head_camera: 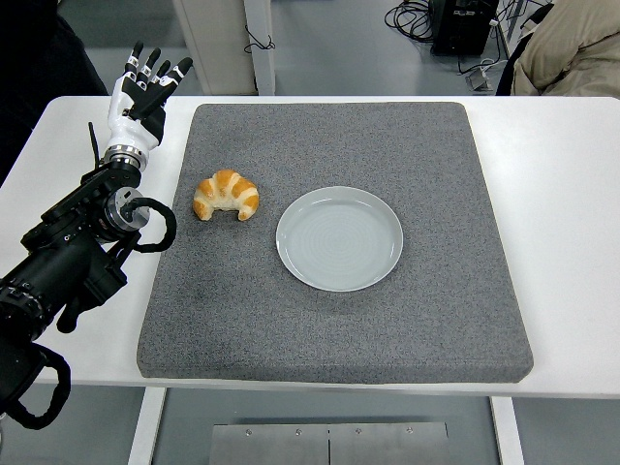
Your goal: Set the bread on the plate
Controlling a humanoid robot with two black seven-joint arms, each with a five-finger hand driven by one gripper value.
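A pale plate [339,238] is sitting bare on the grey mat [329,329], 1 croissant [227,196] lying just to its left; farther back, the left hand [140,92] is hovering with fingers spread, holding nothing, and should be descending squarely over the pastry.

The robot's black left arm reaches in from the left edge, forearm angled upward, its white-and-black left hand [140,89] raised with five fingers [155,64] extended and slightly spread, holding nothing. A cable loops just below the wrist.
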